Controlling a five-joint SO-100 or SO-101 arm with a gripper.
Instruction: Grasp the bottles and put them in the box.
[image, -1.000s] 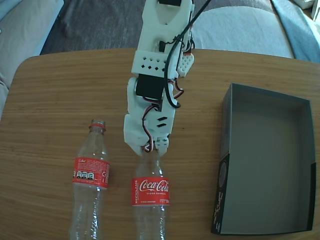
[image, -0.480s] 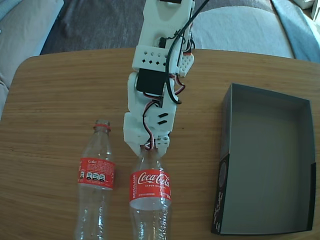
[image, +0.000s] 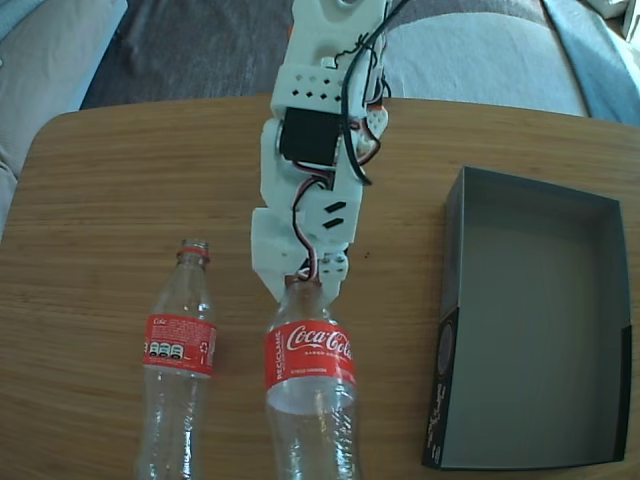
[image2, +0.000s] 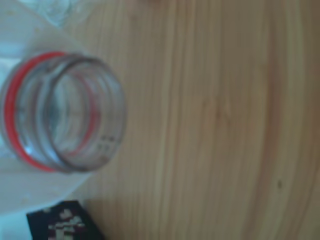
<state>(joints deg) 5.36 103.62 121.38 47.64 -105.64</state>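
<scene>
1. Compared with a second ago, the right bottle (image: 310, 385) looks larger and nearer to the fixed camera, so I judge that it is lifted off the table; the arm also sits a little higher in the frame.
2. That bottle is held at the neck by the gripper (image: 303, 287), whose jaws are narrow around it. In the wrist view the open mouth with the red neck ring (image2: 60, 112) fills the left side, very close to the lens.
3. Beside it, the left bottle (image: 178, 365) lies flat on the table (image: 100, 190), apart from the held one and with nothing touching it.
4. Well to the right in the fixed view stands the box (image: 535, 320), empty, with grey inside.
5. Risk, as I judge it: the grip is only on the neck, so the long body may swing during the carry.
6. If the bottle hangs tilted, its bottom could hit the near wall of the box, push the box away, or slip out of the jaws.
</scene>
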